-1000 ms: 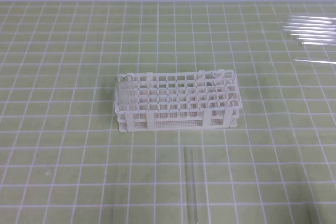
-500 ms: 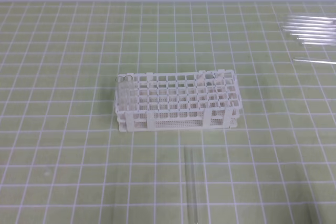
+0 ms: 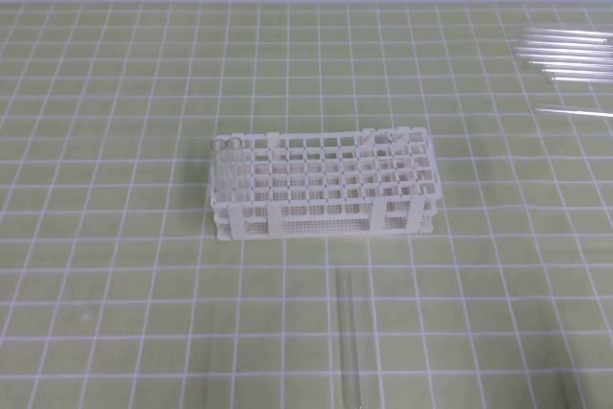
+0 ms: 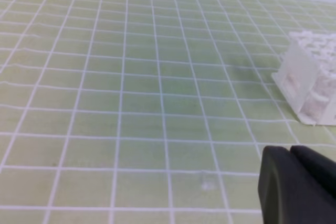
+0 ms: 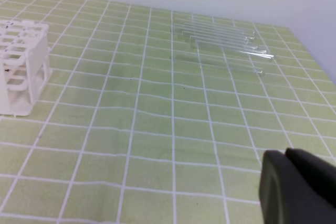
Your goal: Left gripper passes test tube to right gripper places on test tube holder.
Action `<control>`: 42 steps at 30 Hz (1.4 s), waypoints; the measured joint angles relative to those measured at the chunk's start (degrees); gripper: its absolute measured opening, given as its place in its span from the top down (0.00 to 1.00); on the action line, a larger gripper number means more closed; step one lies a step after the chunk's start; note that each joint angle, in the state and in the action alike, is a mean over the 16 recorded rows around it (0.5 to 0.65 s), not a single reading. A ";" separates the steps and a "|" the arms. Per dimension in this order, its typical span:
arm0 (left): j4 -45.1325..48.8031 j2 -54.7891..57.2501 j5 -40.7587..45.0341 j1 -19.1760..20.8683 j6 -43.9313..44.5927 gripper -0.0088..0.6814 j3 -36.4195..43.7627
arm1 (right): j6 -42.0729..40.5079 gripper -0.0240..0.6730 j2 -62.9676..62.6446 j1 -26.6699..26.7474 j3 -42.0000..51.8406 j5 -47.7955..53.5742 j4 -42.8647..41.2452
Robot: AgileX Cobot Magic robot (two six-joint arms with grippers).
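Arms absent from the high view. Test tube (image 3: pixel 348 337) faint, cut off at the frame edge, lying on bench (image 3: pixel 115 265) in front of test tube holder (image 3: pixel 324 185). Left gripper (image 4: pixel 297 184) and right gripper (image 5: pixel 295 187) fingers closed, empty, well back from the holder.

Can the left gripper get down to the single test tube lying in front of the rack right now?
Probably yes. The test tube lies alone on the mat, apart from the test tube holder, with nothing over it. The left gripper is shut and must open first.
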 joint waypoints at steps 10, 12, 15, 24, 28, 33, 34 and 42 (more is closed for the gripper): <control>-21.81 0.01 -5.14 0.00 -0.21 0.99 0.05 | 0.00 0.99 0.00 0.00 0.00 0.00 0.00; -26.09 0.01 -6.57 0.00 -0.14 0.99 0.05 | 0.00 0.99 0.00 0.00 0.00 0.00 0.00; -31.39 -0.27 -9.13 -0.01 -0.08 0.99 0.15 | 0.00 0.99 0.00 0.00 0.00 0.00 0.00; -35.81 -0.49 -14.12 -0.02 -0.08 0.99 0.11 | 0.00 0.99 0.00 0.00 0.00 0.00 0.00; -36.97 -0.09 -13.50 -0.01 -0.35 0.99 -0.53 | 0.00 0.99 0.00 0.00 -0.02 0.00 0.00; -38.45 1.68 -8.74 0.00 0.43 0.99 -3.13 | 0.00 0.99 0.00 0.00 -0.03 0.00 0.00; -38.74 2.45 -7.18 0.00 1.02 0.99 -4.01 | 0.00 0.99 0.00 0.00 -0.04 0.00 0.00; -37.17 18.22 13.68 0.00 10.09 0.99 -19.60 | 0.00 0.99 0.00 0.00 -0.06 0.00 0.00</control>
